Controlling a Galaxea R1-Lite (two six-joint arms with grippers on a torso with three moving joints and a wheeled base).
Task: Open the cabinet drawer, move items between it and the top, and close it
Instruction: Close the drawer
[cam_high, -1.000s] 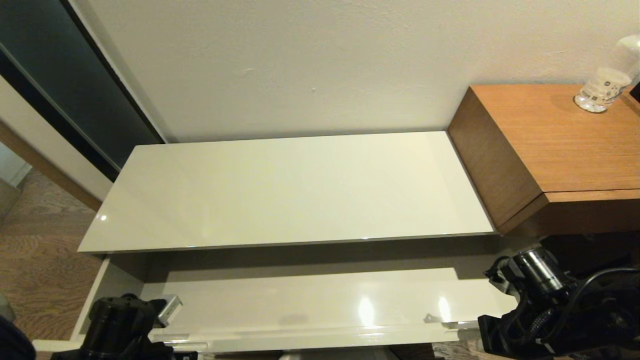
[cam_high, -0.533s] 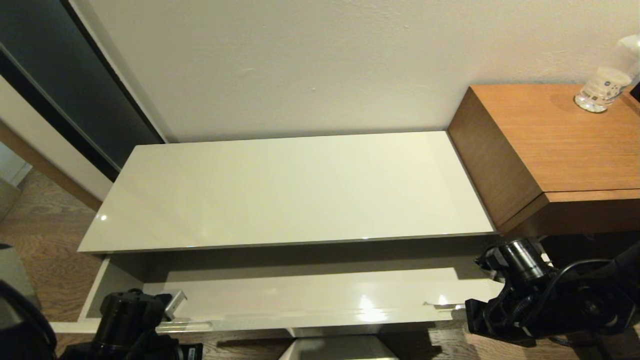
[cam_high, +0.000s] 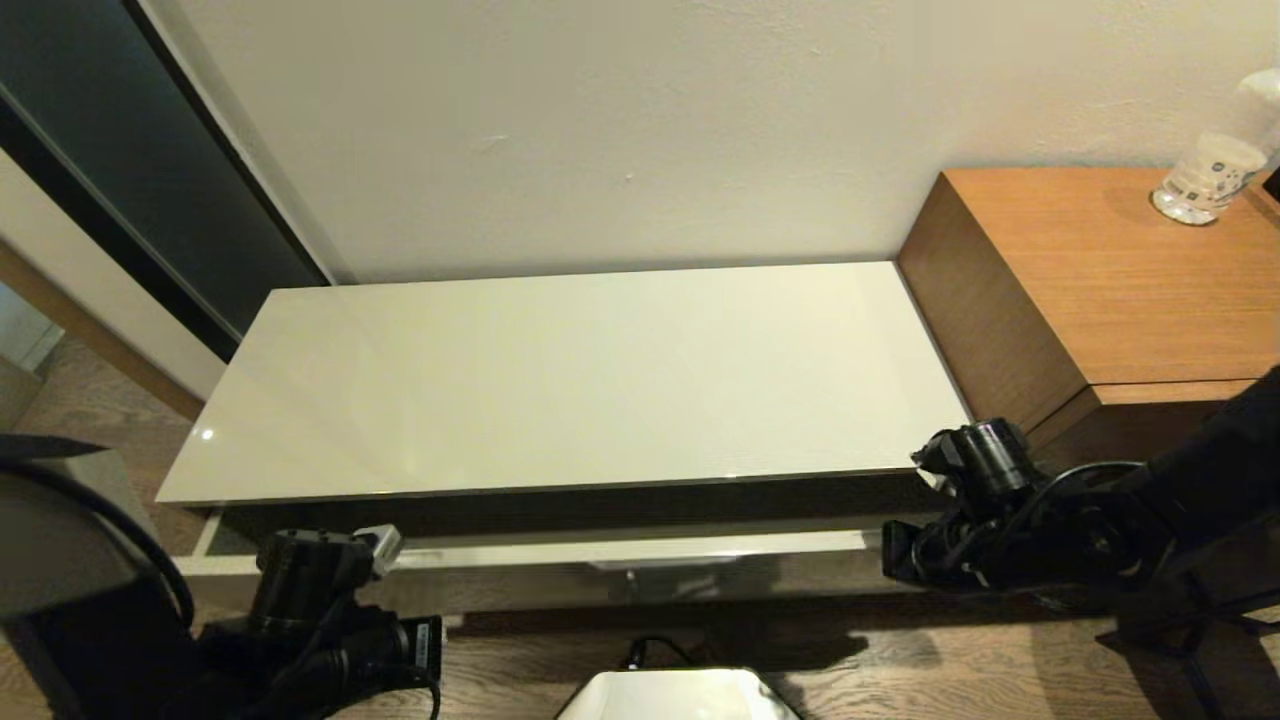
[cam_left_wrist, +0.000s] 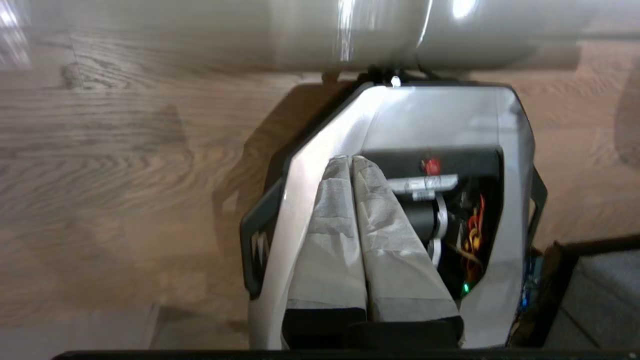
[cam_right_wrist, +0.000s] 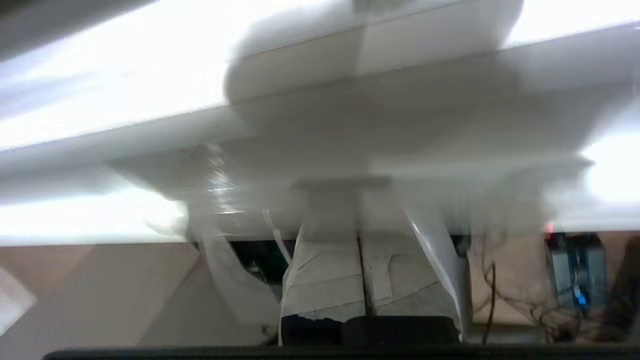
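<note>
The cabinet's glossy cream top (cam_high: 570, 380) lies bare across the middle of the head view. Below its front edge the drawer (cam_high: 620, 552) shows only as a narrow cream strip, almost fully in. My right gripper (cam_right_wrist: 358, 200) is shut with nothing in it, and its taped fingertips press against the drawer's front near the right end. My left gripper (cam_left_wrist: 351, 160) is also shut and empty. It hangs low by the drawer's left end, pointing down over the robot's base (cam_left_wrist: 440, 115). The drawer's inside is hidden.
A taller brown wood-grain desk (cam_high: 1120, 290) adjoins the cabinet on the right, with a clear bottle (cam_high: 1205, 170) at its back. A dark glass panel (cam_high: 120, 170) stands at the left. Wooden floor (cam_high: 900, 660) lies in front of the cabinet.
The drawer has slid from wide open to nearly shut. Both arms have moved forward with its front edge, the right one staying against it.
</note>
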